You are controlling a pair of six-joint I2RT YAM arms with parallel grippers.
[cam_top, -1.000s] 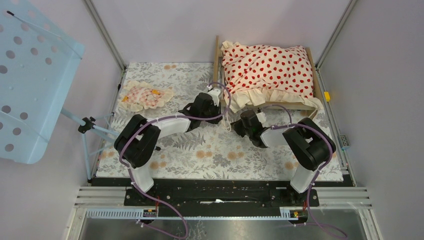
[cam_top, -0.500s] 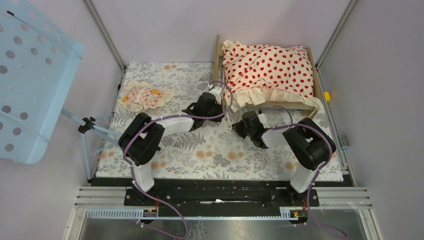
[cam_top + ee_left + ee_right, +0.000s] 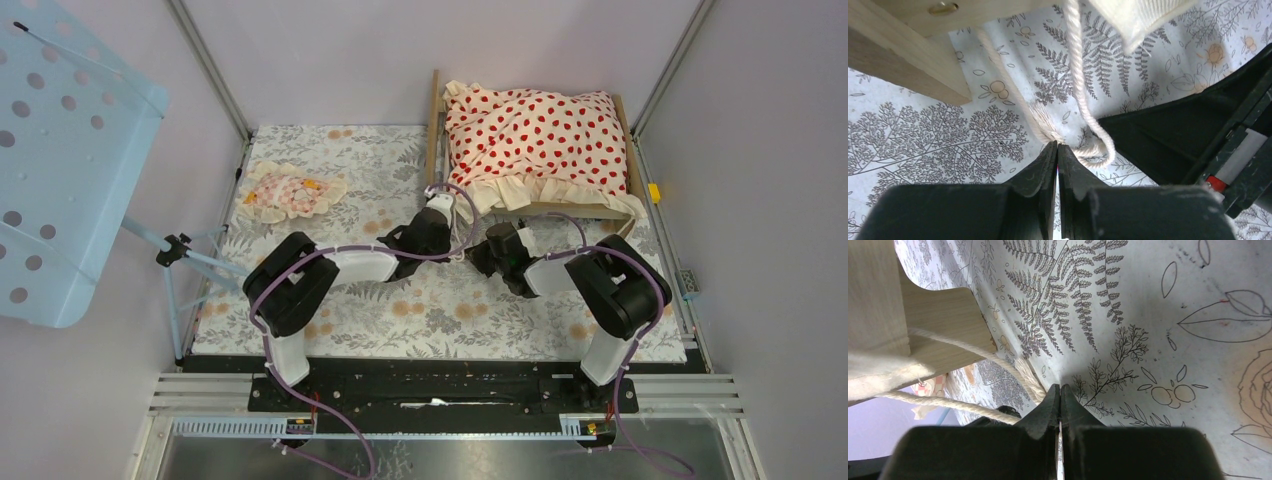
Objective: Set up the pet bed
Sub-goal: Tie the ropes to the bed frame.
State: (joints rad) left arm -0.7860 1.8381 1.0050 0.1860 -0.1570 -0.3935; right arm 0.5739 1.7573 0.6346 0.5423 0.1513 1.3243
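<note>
The pet bed (image 3: 434, 120) stands at the back right, its light wood (image 3: 903, 55) mostly under a red-dotted cream blanket (image 3: 535, 135). A cream cord (image 3: 1075, 75) hangs from the blanket's near-left corner and runs past the bed leg (image 3: 943, 315). My left gripper (image 3: 1057, 145) is shut on the cord's frayed end just above the mat. My right gripper (image 3: 1060, 386) is shut, and the cord (image 3: 1018, 367) ends against its left fingertip, not clearly between the jaws. From above, both grippers meet tip to tip, the left gripper (image 3: 458, 245) facing the right gripper (image 3: 474, 250). The mattress is hidden.
A small pink checked pillow (image 3: 290, 192) lies on the floral mat (image 3: 400, 300) at the left. A blue perforated panel (image 3: 60, 160) on a stand leans in from the far left. Metal frame posts (image 3: 210, 70) flank the mat.
My left gripper moved slightly down and nearer, and closed on the cord. The right arm stayed still.
</note>
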